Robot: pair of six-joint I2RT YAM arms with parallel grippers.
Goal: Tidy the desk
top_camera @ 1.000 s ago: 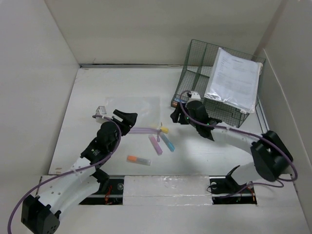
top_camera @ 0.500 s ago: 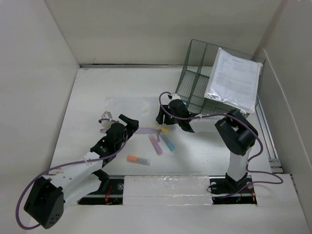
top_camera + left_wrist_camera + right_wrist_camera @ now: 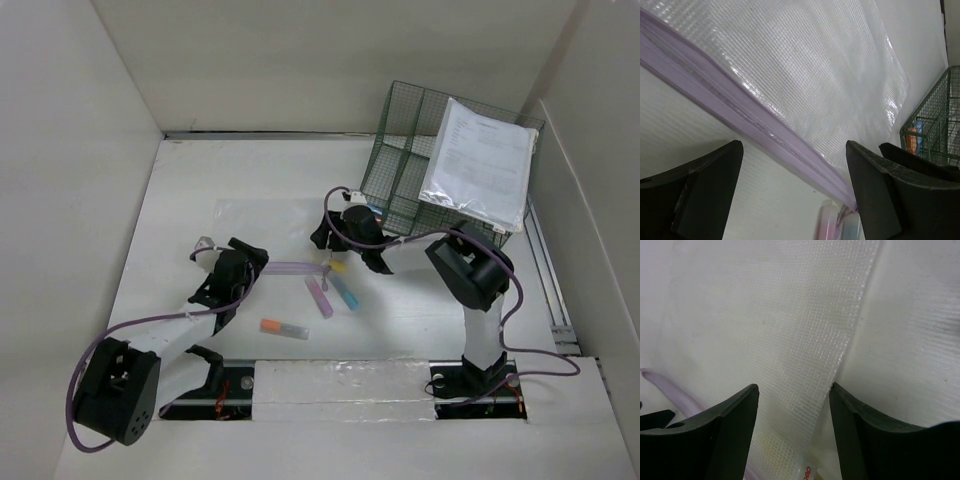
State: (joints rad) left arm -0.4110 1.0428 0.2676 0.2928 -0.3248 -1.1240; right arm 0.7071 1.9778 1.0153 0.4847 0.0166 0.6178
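The white desk (image 3: 190, 190) holds a clear mesh pouch (image 3: 270, 222) with a purple zipper strip (image 3: 290, 268) along its near edge. Pink (image 3: 319, 296), blue (image 3: 343, 291), yellow (image 3: 337, 266) and orange (image 3: 284, 328) highlighters lie just in front of it. My left gripper (image 3: 255, 258) is open and empty, low over the zipper's left part; in the left wrist view its jaws (image 3: 795, 190) straddle the zipper strip (image 3: 740, 117). My right gripper (image 3: 322, 236) is open and empty at the pouch's right edge; its jaws (image 3: 795, 405) stand either side of that edge (image 3: 850, 345).
A green wire-mesh basket (image 3: 400, 150) stands at the back right with a stack of bagged papers (image 3: 478, 165) leaning on it; it also shows in the left wrist view (image 3: 935, 125). White walls enclose the desk on three sides.
My right gripper has swung left from the front of the basket to the pouch's right edge. My left gripper has shifted a little left along the zipper.
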